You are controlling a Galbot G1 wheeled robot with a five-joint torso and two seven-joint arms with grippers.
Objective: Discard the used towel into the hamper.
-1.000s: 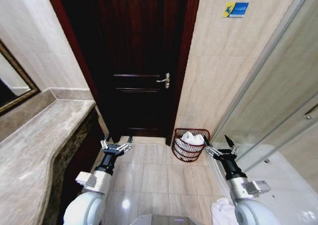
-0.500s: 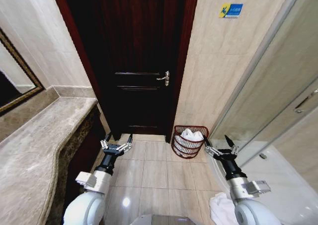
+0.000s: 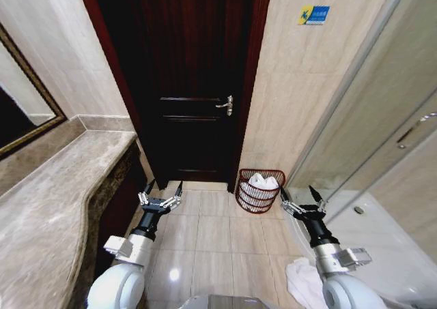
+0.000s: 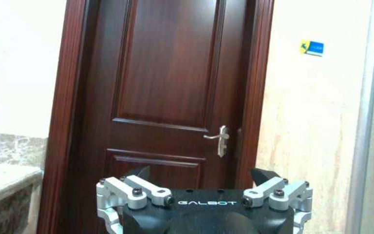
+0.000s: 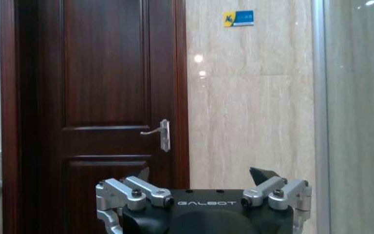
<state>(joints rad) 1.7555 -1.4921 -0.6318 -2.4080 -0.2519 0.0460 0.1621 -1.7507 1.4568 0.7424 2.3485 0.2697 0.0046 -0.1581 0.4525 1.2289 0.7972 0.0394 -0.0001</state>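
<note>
The hamper (image 3: pixel 260 190) stands on the floor (image 3: pixel 212 234) at the wall's foot, just right of the door (image 3: pixel 188 84), with white cloth already inside; a towel (image 3: pixel 304 282) lies by the robot's right side, near the tub (image 3: pixel 382 254); both pincers are empty and spread wide, the left pincer (image 3: pixel 161 194) held out over the floor tiles, the right pincer (image 3: pixel 301 199) just beside the hamper's near right; the step looks like the approach, nothing grasped; next calls for reaching down to the towel, closing on a fold, then carrying it over the rim.
</note>
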